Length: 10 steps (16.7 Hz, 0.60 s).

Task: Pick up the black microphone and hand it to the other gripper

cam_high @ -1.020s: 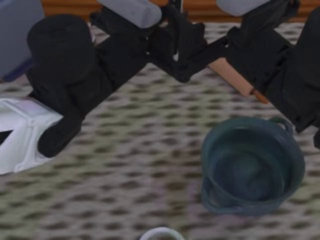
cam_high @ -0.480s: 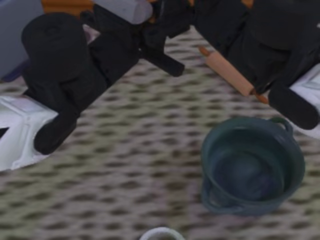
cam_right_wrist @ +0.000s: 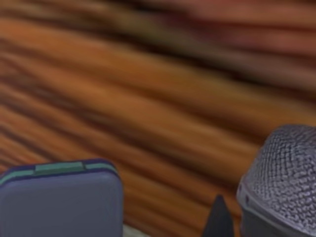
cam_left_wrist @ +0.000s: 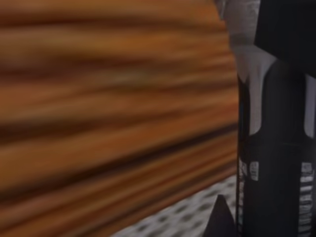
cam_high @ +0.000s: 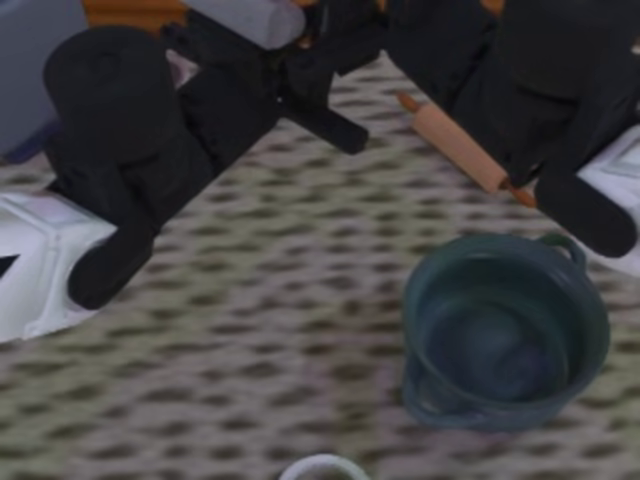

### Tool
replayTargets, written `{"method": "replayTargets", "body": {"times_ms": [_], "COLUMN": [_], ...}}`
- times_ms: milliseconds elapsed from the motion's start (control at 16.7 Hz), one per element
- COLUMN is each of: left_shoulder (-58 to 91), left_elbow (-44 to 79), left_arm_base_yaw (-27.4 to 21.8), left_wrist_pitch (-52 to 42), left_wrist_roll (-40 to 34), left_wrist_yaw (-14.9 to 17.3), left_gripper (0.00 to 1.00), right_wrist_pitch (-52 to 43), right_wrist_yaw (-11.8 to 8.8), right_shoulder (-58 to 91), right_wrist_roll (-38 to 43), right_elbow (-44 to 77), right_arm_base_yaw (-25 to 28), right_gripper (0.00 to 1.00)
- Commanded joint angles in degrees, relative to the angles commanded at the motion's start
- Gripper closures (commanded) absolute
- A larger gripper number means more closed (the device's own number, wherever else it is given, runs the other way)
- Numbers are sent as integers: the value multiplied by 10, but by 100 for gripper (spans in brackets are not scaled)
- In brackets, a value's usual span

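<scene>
The left gripper (cam_high: 312, 78) is held above the far edge of the table (cam_high: 250, 300), near the middle of the top view. The right gripper (cam_high: 425, 45) is found just beside it, on its right. From above, both are seen only as black masses that run together, so whether each pincer is open or closed cannot be told.

The black microphone (cam_left_wrist: 271, 148) is seen very close in the left wrist view, standing upright, with a black handle and a silver-grey part above it. In the right wrist view its rounded mesh head (cam_right_wrist: 284, 180) is seen close to the camera. Which pincer grips it cannot be told. In the top view it cannot be separated from the black arm parts.

A tan rolling pin (cam_high: 458, 145) lies on the patterned cloth, partly under the right arm. 1 dark green pot (cam_high: 505, 330) with 2 handles stands on the right side of the table, well apart from both grippers. A grey-blue box (cam_right_wrist: 59, 200) with a green stripe is seen in the right wrist view, in front of a wooden wall (cam_right_wrist: 148, 89). A white rim (cam_high: 322, 467) is cut by the near edge of the top view.
</scene>
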Motion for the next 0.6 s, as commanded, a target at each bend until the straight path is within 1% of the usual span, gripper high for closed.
{"method": "replayTargets", "body": {"times_ms": [420, 480, 600], "left_shoulder": [0, 0, 0], "left_elbow": [0, 0, 0], "left_arm_base_yaw": [0, 0, 0], "left_wrist_pitch": [0, 0, 0], "left_wrist_roll": [0, 0, 0], "left_wrist_yaw": [0, 0, 0], "left_gripper": [100, 100, 100], "right_wrist_pitch": [0, 0, 0], "right_wrist_yaw": [0, 0, 0], "right_shoulder": [0, 0, 0], "right_wrist_roll": [0, 0, 0], "right_elbow": [0, 0, 0], "right_arm_base_yaw": [0, 0, 0], "right_gripper": [98, 100, 100]}}
